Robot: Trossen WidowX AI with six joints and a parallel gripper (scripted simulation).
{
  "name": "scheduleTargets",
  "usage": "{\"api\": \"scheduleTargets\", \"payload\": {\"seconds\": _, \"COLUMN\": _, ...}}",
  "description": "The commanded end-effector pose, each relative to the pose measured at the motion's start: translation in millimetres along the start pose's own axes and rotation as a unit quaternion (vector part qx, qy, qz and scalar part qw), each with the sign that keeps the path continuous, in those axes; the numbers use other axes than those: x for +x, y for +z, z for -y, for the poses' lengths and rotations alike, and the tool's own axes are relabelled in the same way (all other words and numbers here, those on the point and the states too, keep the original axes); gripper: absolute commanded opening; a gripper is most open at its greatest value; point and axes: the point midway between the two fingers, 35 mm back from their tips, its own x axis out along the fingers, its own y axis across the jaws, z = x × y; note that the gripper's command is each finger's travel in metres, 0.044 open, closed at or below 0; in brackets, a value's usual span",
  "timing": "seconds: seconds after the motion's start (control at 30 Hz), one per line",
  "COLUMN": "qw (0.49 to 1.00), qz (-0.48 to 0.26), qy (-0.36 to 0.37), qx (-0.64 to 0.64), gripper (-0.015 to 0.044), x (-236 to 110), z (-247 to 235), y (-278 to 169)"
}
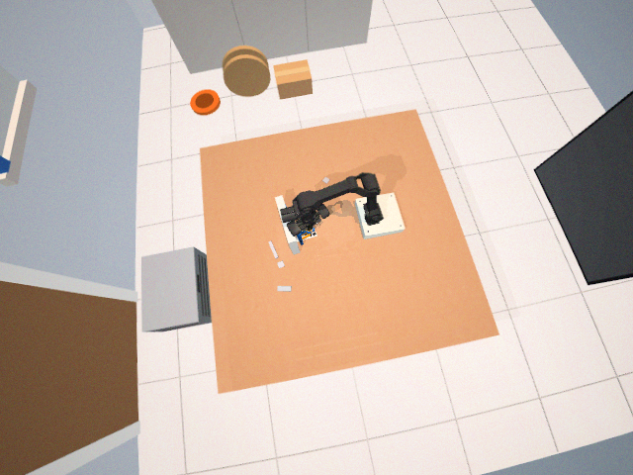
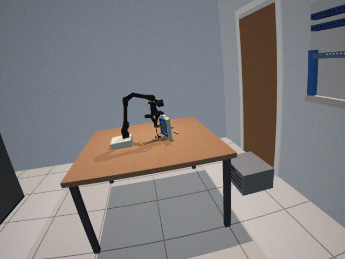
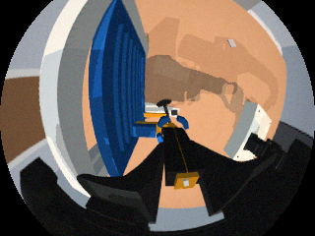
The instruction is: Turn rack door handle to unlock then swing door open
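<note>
The blue slotted rack door point(image 2: 161, 127) point(image 3: 117, 93) stands upright in the pale grey-white frame point(image 1: 279, 202) point(image 2: 169, 130) point(image 3: 73, 93) and is slightly open. The upright handle point(image 3: 187, 181), with an orange top, stands beside the door on blue and orange brackets. My gripper point(image 2: 156, 124) point(image 3: 176, 145) points down and is shut on the handle, with a black finger on each side. The fingers cover most of the handle in the wrist view, so its exact turn is hard to tell. In the top view the wrist hides the grip.
The arm stands on its pale base plate point(image 1: 391, 217) point(image 2: 120, 143). Small pale blocks lie on the table point(image 1: 357, 307) point(image 2: 194, 150): a long one point(image 1: 273, 249) and a small one point(image 1: 280, 264) beyond one end of the frame, and another point(image 1: 325, 179) near the arm.
</note>
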Motion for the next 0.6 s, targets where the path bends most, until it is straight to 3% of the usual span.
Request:
{"api": "scheduleTargets", "payload": {"seconds": 0.0, "qw": 0.999, "qz": 0.004, "qy": 0.002, "qx": -0.045, "gripper": 0.0025, "x": 0.5, "z": 5.7, "y": 2.8}}
{"api": "scheduleTargets", "payload": {"seconds": 0.57, "qw": 0.984, "qz": 0.005, "qy": 0.0, "qx": -0.178, "gripper": 0.0025, "x": 0.9, "z": 38.0, "y": 15.3}}
